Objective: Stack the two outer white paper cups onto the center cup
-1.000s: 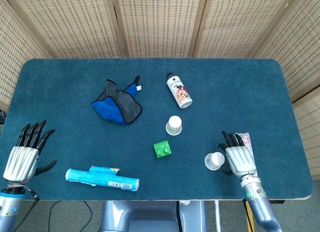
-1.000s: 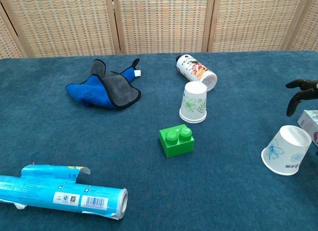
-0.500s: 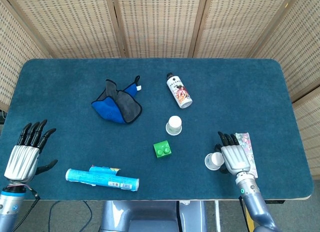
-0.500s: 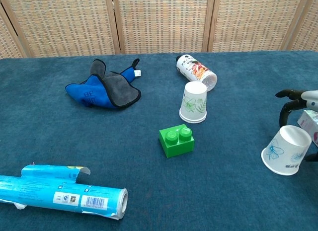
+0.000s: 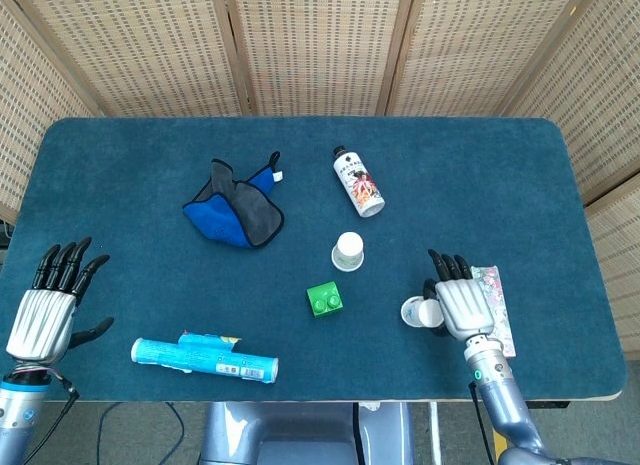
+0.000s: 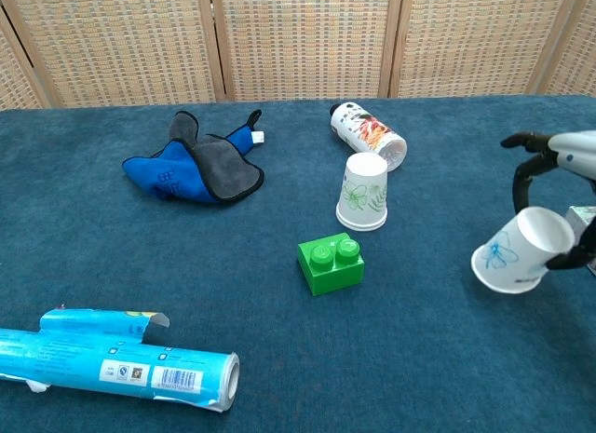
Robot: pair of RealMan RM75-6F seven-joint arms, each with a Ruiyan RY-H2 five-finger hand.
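One white cup [image 6: 517,251] is now gripped by our right hand [image 5: 455,303] and lifted, tilted, off the table [image 5: 120,175]; half a second ago it lay there. Next target, we judge: the center cup [image 6: 363,192]. Our left hand [image 5: 48,310] rests open, holding nothing.

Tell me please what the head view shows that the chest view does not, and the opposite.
Only the head view shows the left hand, open and empty at the table's near left corner, and the back of the right hand.

Only the chest view shows the prints: a blue flower on the tilted paper cup, green leaves on the upside-down center cup.

Both show the right hand's fingers around the tilted cup, the green brick, blue cloth, bottle and blue tube.
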